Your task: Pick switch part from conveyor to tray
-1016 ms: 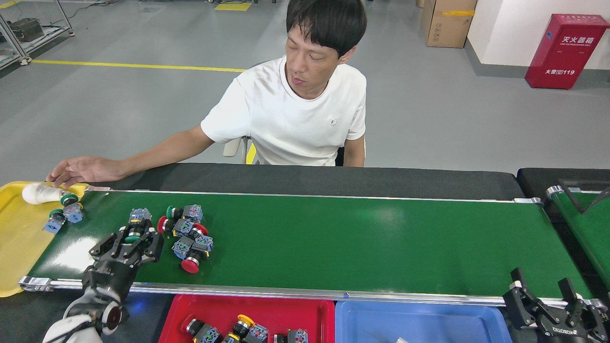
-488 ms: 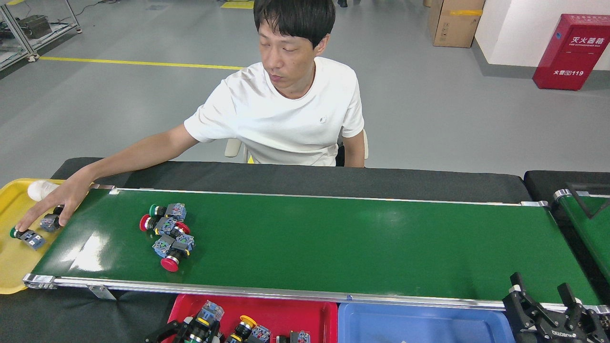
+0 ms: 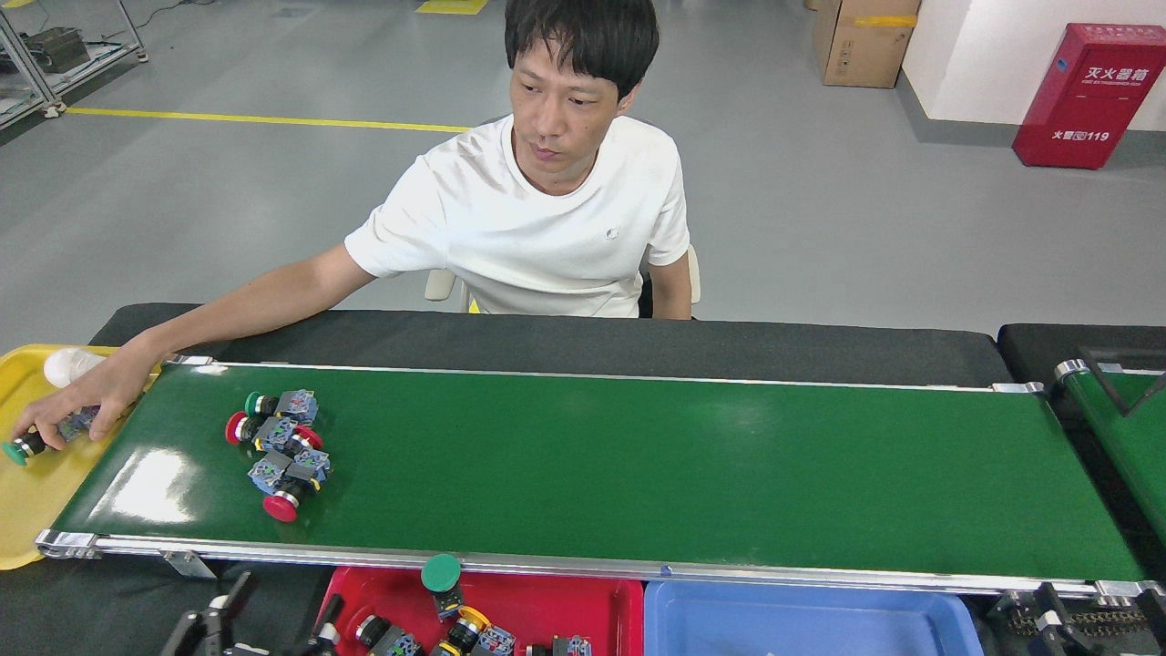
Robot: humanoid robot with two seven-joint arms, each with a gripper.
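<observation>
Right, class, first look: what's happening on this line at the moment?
A cluster of switch parts lies on the green conveyor. A green-capped switch part stands in the red tray, with the left gripper open beside the tray. Across the belt, a person's hand handles another part over the yellow tray.

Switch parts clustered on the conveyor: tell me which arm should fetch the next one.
Left, probably. The switch parts lie at the conveyor's left end, near the left gripper; the right gripper sits at the far right.
</observation>
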